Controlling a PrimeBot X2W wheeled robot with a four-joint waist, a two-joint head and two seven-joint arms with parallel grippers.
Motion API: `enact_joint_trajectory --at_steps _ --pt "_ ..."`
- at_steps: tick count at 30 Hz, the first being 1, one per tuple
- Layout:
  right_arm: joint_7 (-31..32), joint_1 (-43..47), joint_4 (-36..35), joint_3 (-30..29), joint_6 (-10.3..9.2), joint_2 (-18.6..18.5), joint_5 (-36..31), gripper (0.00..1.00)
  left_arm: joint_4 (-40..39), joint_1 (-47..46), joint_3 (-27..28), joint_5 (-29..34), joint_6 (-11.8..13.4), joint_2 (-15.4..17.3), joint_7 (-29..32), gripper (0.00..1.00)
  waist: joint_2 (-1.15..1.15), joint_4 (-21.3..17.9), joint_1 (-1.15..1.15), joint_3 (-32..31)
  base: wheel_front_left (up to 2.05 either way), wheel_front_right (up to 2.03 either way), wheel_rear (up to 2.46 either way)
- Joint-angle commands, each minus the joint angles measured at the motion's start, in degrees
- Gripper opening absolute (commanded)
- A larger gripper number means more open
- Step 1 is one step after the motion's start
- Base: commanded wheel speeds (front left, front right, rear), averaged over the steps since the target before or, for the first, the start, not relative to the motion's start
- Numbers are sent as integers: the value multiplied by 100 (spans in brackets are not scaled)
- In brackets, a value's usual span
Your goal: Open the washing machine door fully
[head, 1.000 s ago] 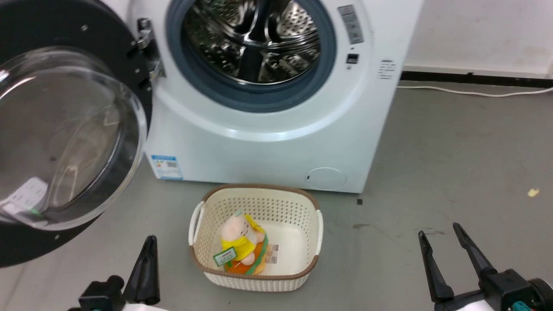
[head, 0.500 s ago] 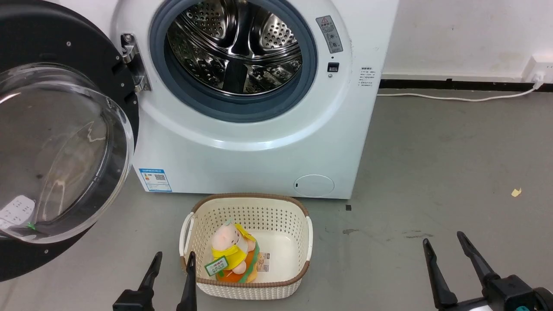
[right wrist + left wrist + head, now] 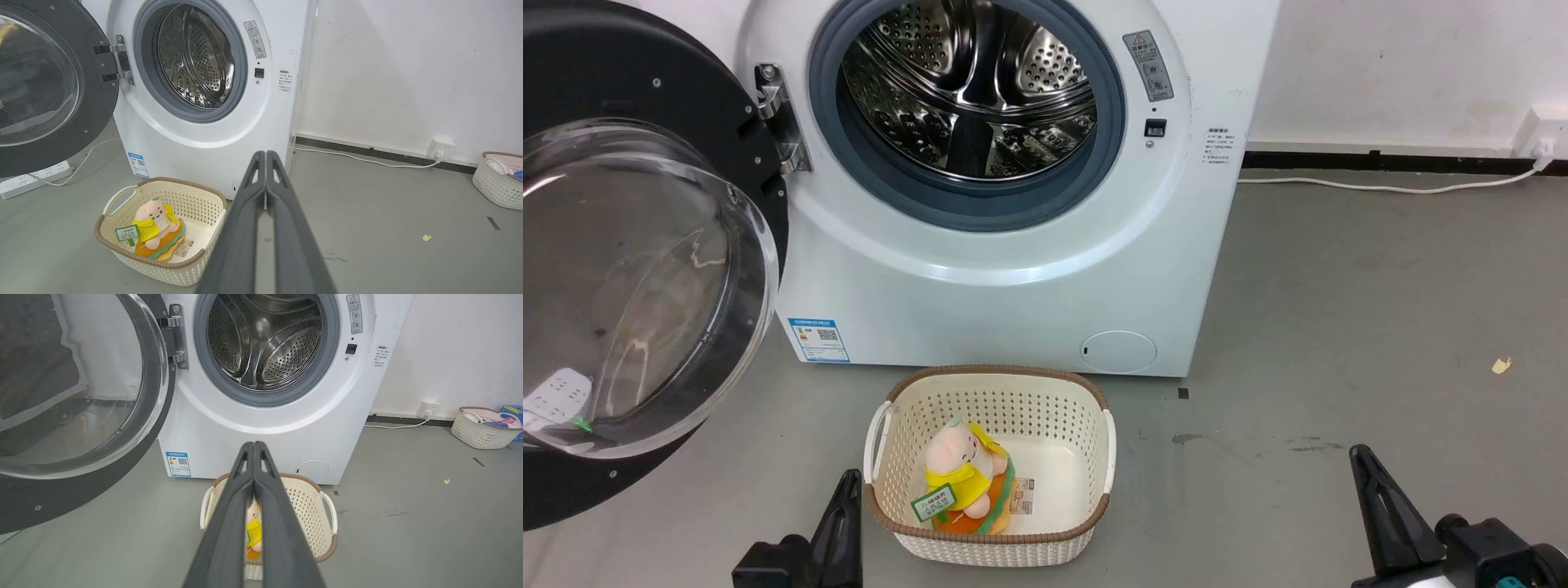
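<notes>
The washing machine door [image 3: 629, 278], round with a black rim and a bulging clear glass bowl, stands swung wide to the left of the white machine [image 3: 1005, 269]; its hinge [image 3: 772, 106] shows beside the steel drum [image 3: 972, 82]. The same door [image 3: 77, 392] fills the left of the left wrist view and appears as the door [image 3: 45, 81] in the right wrist view. My left gripper [image 3: 849, 482] sits low at the bottom left, shut, apart from the door. My right gripper [image 3: 1360, 457] is at the bottom right, shut, holding nothing. Both grippers' fingers [image 3: 254, 447] [image 3: 265, 157] meet at the tips.
A cream perforated basket [image 3: 1086, 425] with a plush toy [image 3: 964, 474] sits on the grey floor before the machine. A white cable [image 3: 1380, 186] runs along the wall. A power strip [image 3: 32, 175] lies left, and another basket [image 3: 498, 181] stands far right.
Both grippers went from open to shut. The left one has shifted slightly right, the right one lower and to the right. The view tilted up earlier; the door stays swung open.
</notes>
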Motion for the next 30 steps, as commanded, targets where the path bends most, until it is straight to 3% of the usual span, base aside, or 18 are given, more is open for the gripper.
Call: enact_joint_trajectory --at_steps 1,30 --pt "19 -27 -14 11 0 1 4 0 -26 -23 -1 21 9 1 18 0 0 -1 0 2 0 0 0" --pt "360 -156 -86 81 1 5 21 0 -213 -140 31 168 60 4 358 0 0 -22 0 47 0 0 0"
